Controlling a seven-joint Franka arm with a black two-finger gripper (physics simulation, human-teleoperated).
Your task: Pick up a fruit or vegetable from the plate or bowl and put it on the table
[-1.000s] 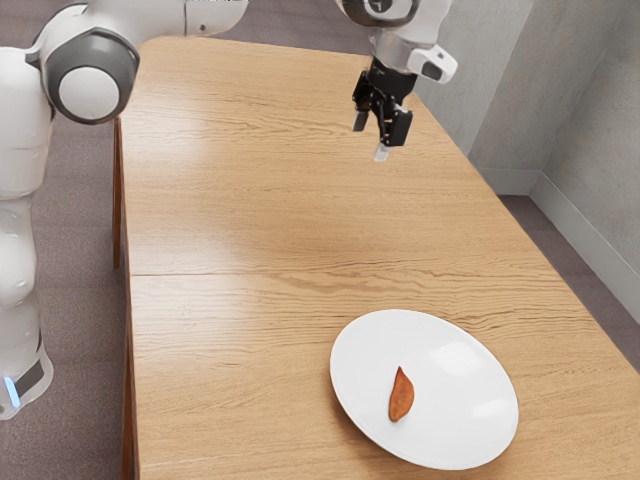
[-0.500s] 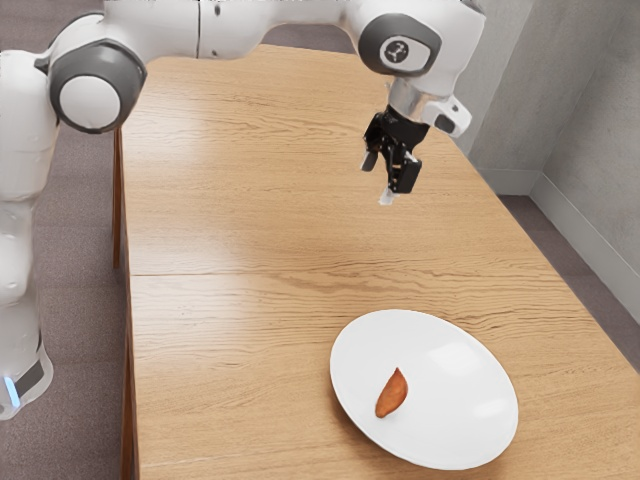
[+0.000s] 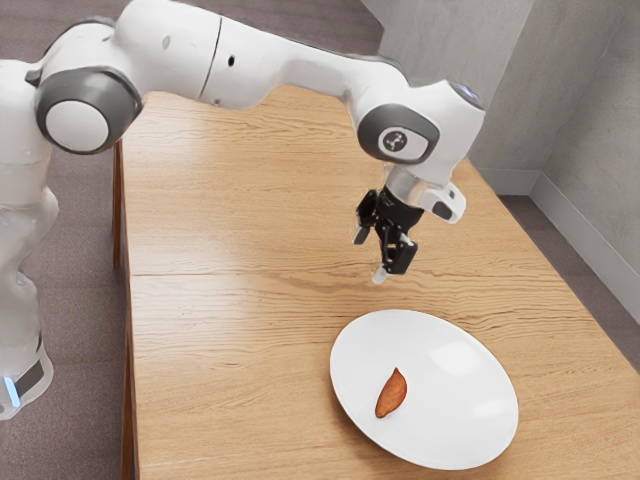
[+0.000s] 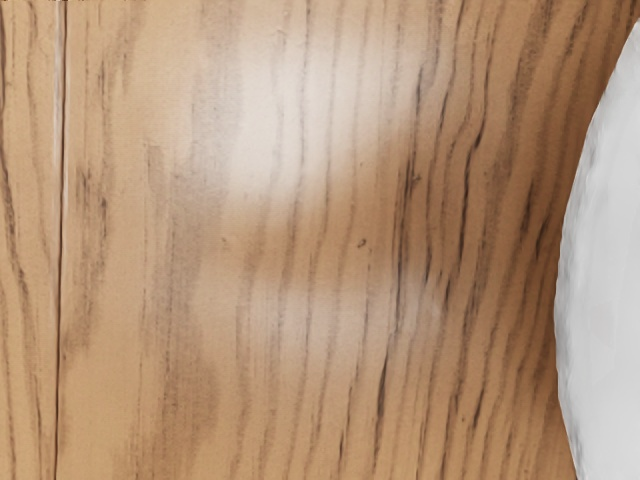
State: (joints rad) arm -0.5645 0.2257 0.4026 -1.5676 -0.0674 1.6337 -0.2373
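Reading the exterior view as a clock face, my gripper (image 3: 370,256) is sinking toward the table (image 3: 220,320) and closing in on the plate (image 3: 460,400), which is lying at five o'clock from it. My arm (image 3: 250,70) is reaching in from ten o'clock, lower than a second ago. The yam, as it looks (image 3: 391,394), is resting on the plate, on its nine-o'clock side, and is pointing its narrow tip toward one o'clock. It is sitting slightly turned from its earlier pose but is holding its place since the last half second, so my approach is probably gaining a steady target. My two fingers (image 3: 402,258) are standing apart, holding nothing. I am counting one yam, one plate, one table, one arm and one gripper; the pickup is still waiting.
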